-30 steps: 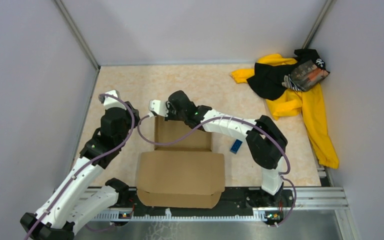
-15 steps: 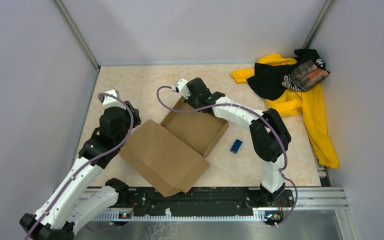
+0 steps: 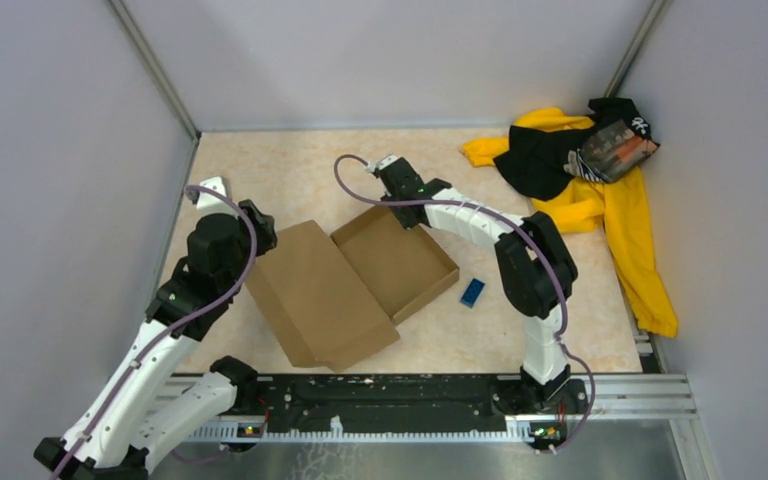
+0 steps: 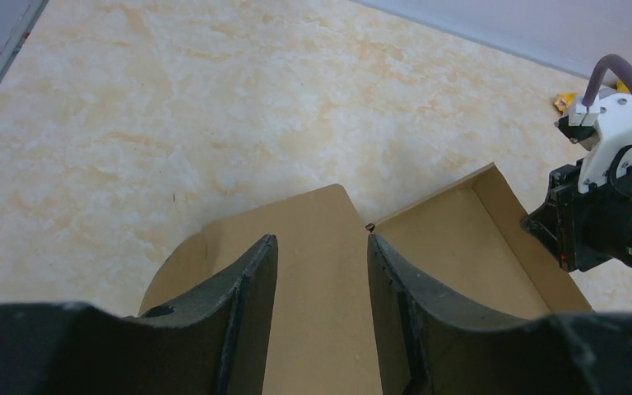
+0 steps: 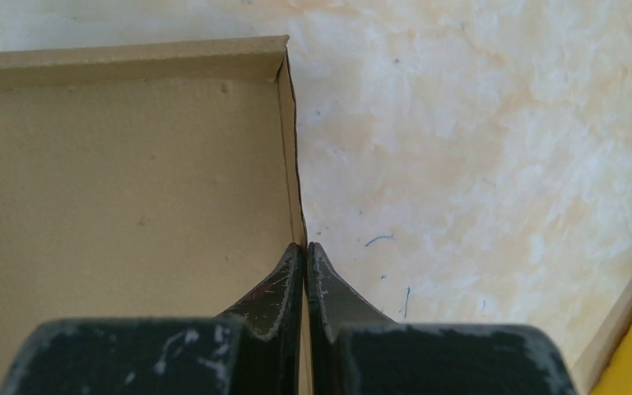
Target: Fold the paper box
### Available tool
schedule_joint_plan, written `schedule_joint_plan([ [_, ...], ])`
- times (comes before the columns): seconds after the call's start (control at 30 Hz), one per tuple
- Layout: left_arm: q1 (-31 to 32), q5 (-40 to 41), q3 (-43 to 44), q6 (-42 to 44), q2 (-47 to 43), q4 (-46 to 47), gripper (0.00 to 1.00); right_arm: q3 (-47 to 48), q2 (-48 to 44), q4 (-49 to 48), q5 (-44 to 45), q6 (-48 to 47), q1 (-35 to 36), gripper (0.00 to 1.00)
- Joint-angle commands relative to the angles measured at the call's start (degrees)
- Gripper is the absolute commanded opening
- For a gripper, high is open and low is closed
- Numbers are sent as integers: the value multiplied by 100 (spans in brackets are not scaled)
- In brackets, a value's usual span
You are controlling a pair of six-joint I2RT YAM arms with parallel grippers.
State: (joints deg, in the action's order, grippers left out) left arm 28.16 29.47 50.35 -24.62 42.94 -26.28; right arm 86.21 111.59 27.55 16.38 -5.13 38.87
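Observation:
The paper box (image 3: 400, 262) is plain brown cardboard lying at an angle mid-table: a shallow open tray on the right with a flat lid flap (image 3: 315, 295) hinged to its left. My right gripper (image 3: 398, 203) is shut on the tray's far corner wall. In the right wrist view the thin wall (image 5: 291, 140) runs straight into my right gripper (image 5: 305, 245). My left gripper (image 3: 260, 228) hangs open over the lid's far left corner. In the left wrist view my left gripper (image 4: 321, 240) frames the lid (image 4: 321, 329), with nothing pinched.
A small blue block (image 3: 472, 292) lies just right of the tray. A yellow-and-black cloth pile (image 3: 585, 190) fills the far right corner. Grey walls close the left, back and right sides. The black base rail (image 3: 410, 392) runs along the near edge.
The right gripper has moved to the right, dragging the box with it. The box swung clockwise, its lid leaving the front rail. The left arm rose slightly.

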Motion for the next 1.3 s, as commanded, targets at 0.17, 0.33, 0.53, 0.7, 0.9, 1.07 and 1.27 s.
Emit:
schedule_joint_plan([
  [0.17, -23, -174, 224, -69, -206, -164, 51, -789, -648, 77, 485, 2182, -506, 0],
  [0.33, -22, -234, 271, -65, -205, -188, 51, -1283, -976, -269, 411, 3093, -565, 0],
  [0.53, -24, -217, 326, -13, -206, -232, 51, -1566, -1070, -549, 205, 3734, -541, 0],
  [0.7, -22, -181, 275, -8, -190, -214, 51, -1807, -1231, -845, 76, 4175, -517, 0],
  [0.9, -22, -217, 203, 34, -91, -138, 51, -2209, -1495, -1312, 131, 4555, -508, 0],
  [1.07, -25, -92, 70, 50, 11, -96, 54, -2113, -1498, -1314, 77, 4403, -506, 5],
  [1.27, -29, -3, -88, 23, 25, 9, 57, -1921, -1434, -1179, 20, 4077, -504, 15],
])
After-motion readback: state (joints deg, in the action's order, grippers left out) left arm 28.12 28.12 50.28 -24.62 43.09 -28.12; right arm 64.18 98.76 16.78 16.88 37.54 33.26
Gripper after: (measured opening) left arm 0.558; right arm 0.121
